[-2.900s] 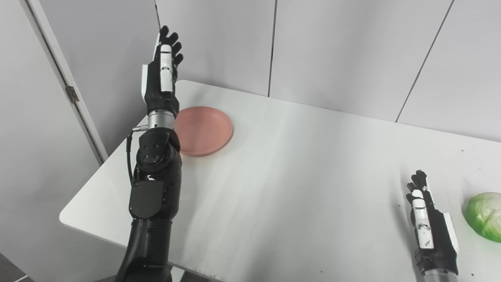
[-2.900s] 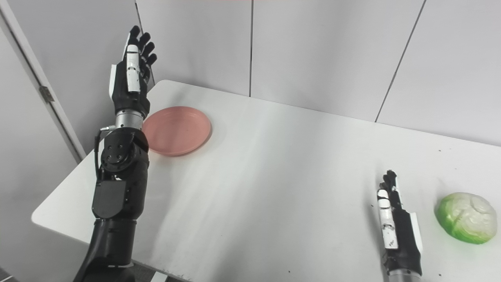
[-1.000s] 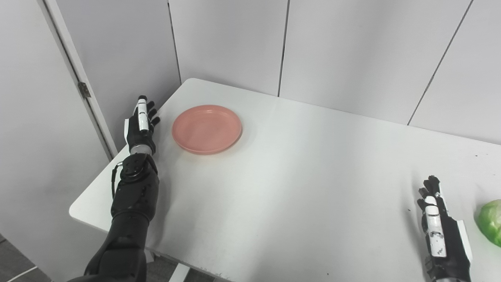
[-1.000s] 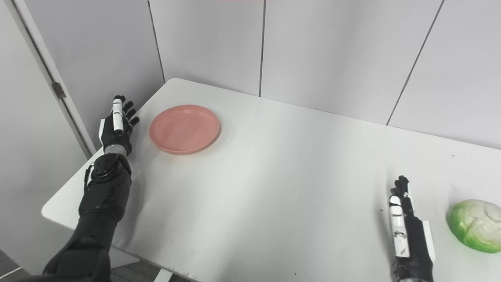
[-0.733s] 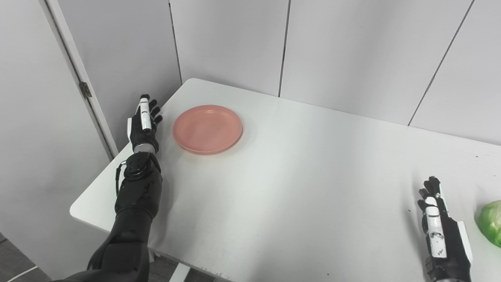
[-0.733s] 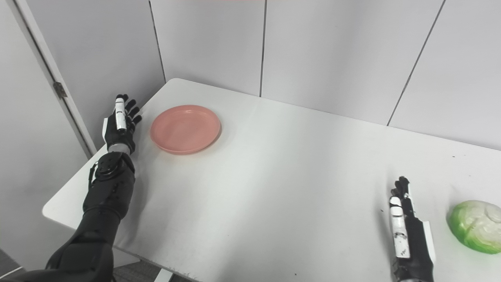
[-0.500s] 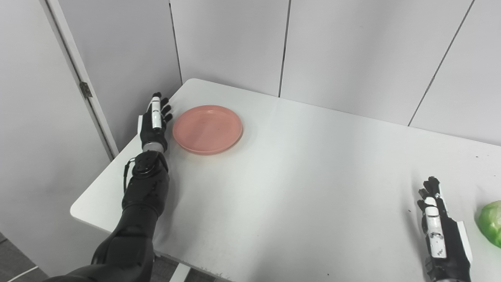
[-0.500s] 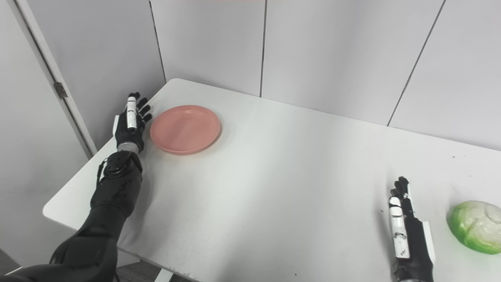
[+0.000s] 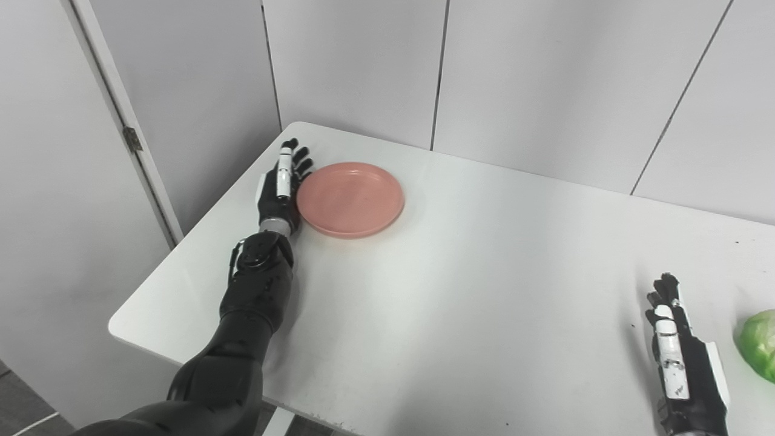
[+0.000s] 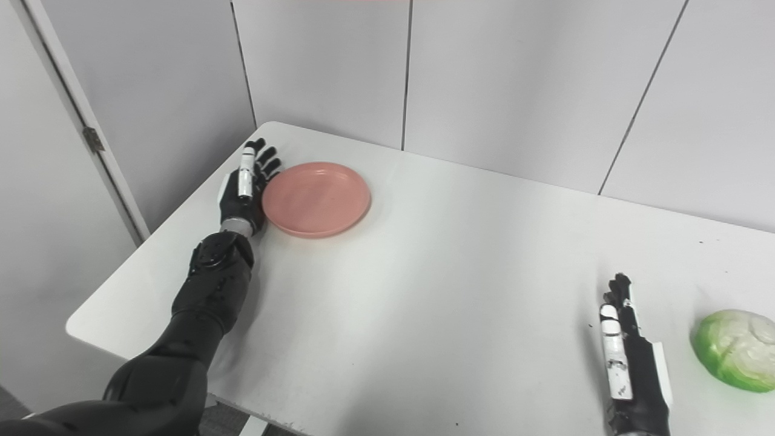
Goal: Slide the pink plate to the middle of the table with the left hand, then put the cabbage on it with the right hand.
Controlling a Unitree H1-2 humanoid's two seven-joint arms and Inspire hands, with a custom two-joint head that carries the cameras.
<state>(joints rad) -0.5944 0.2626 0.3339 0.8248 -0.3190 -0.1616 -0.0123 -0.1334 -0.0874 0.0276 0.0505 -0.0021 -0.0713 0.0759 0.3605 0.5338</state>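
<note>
The round, shallow pink plate (image 9: 350, 197) sits on the white table (image 9: 460, 290) near its far left corner, well short of the middle; the left hand (image 9: 280, 191), black with white panels, stands on edge with its fingers extended and apart, its palm side against the plate's left rim and holding nothing; whether it presses or merely touches cannot be told from either view. The right hand (image 10: 629, 363) stands on edge near the table's near right edge, fingers straight and together-ish, empty, with the pale green head of cabbage (image 10: 734, 349) just beside it to the right but not touching (the left eye view cuts the cabbage off at the frame edge).

The step in hand looks like the sideways push of the plate, barely begun, with most of the travel to the centre left to do.

Several things could spoil it from here; the contact sits on one side of a round rim, so a push not aimed through the plate's centre could spin it or let it slip off the fingers and veer toward the back wall; a hand riding too high could climb over the low rim and tip the plate; a hard shove on a smooth top could send the plate sliding past the middle; and the cabbage, being round, could roll off the near edge if the right hand nudges it before closing round it.
</note>
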